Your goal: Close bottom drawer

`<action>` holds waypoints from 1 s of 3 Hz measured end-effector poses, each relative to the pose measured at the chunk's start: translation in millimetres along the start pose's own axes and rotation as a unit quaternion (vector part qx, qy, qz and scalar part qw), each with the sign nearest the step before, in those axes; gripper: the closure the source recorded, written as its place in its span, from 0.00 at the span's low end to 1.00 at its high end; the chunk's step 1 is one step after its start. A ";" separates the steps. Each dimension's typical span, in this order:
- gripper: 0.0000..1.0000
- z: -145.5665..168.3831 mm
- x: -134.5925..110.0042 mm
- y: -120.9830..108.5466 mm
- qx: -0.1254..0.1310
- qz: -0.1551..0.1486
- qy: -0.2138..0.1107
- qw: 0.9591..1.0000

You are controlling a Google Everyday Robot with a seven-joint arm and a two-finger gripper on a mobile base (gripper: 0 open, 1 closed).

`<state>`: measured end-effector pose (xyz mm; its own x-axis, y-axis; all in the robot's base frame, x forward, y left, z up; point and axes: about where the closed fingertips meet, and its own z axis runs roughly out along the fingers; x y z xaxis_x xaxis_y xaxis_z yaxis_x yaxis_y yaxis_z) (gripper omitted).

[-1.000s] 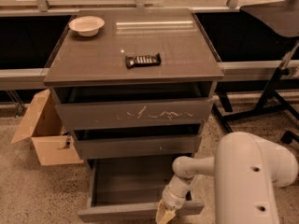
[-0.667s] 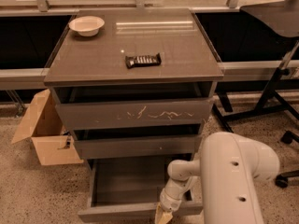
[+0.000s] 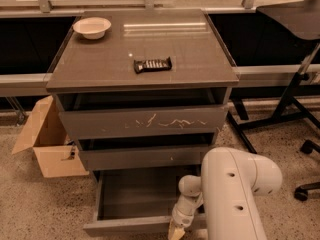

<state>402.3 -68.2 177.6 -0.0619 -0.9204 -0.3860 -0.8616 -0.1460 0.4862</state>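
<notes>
The bottom drawer (image 3: pixel 130 225) is the lowest of three dark grey-brown drawers in the cabinet. It stands pulled out, its wide shallow box empty and its plain front panel near the lower edge of the camera view. My gripper (image 3: pixel 176 231) is at the right part of that front panel, right at its top edge. The white arm (image 3: pixel 235 194) reaches down to it from the lower right and hides the drawer's right end.
The cabinet top (image 3: pixel 100 69) holds a white bowl (image 3: pixel 92 27) and a dark candy bar (image 3: pixel 152 64). An open cardboard box (image 3: pixel 47 139) stands on the floor to the left. Black stand legs (image 3: pixel 280 114) and a chair caster (image 3: pixel 302 191) are to the right.
My arm has swung further in over the drawer's right side and fills slightly less of the view. The gripper stays at the front panel. The drawer looks equally far out.
</notes>
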 end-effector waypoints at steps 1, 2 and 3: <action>1.00 0.0 0.1 0.2 0.000 0.000 0.000 1.000; 1.00 -11.0 10.6 -15.8 0.053 0.021 -0.003 0.998; 0.83 -13.1 12.0 -21.5 0.071 0.026 -0.005 0.997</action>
<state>426.7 -80.8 172.8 -0.1136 -0.9214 -0.3715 -0.9193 -0.0443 0.3910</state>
